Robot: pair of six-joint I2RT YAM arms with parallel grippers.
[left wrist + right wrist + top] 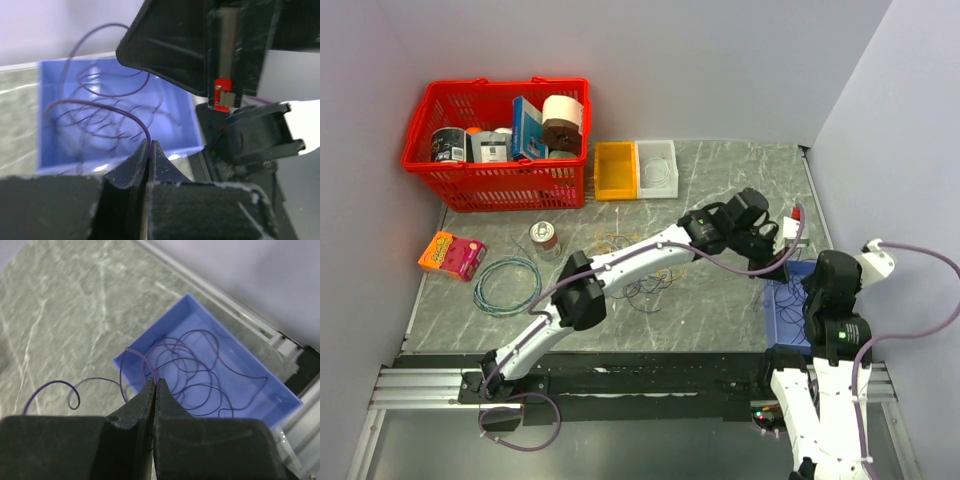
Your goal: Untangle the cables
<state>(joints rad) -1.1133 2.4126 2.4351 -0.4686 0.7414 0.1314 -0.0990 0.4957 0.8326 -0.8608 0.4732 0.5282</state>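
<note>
Tabletop (720, 180) of grey-green marbled stone, with a shallow rectangular blue plastic tray (151, 328) at its near right edge. In the tray lies a thin dark purple wire (107, 103) in loose springy loops, one end curling out onto the stone. Left gripper (149, 150) and right gripper (156, 387) each pinch a strand of it, black fingers clenched together. Left of the tray, a tangle of thin dark and yellow wires (642, 288) rests mid-tabletop.

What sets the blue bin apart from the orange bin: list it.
The blue bin lies at the right edge of the table; the orange bin sits at the far side beside the basket. The blue bin holds purple cable; the orange bin's contents are unclear. Both are open rectangular bins.
</note>
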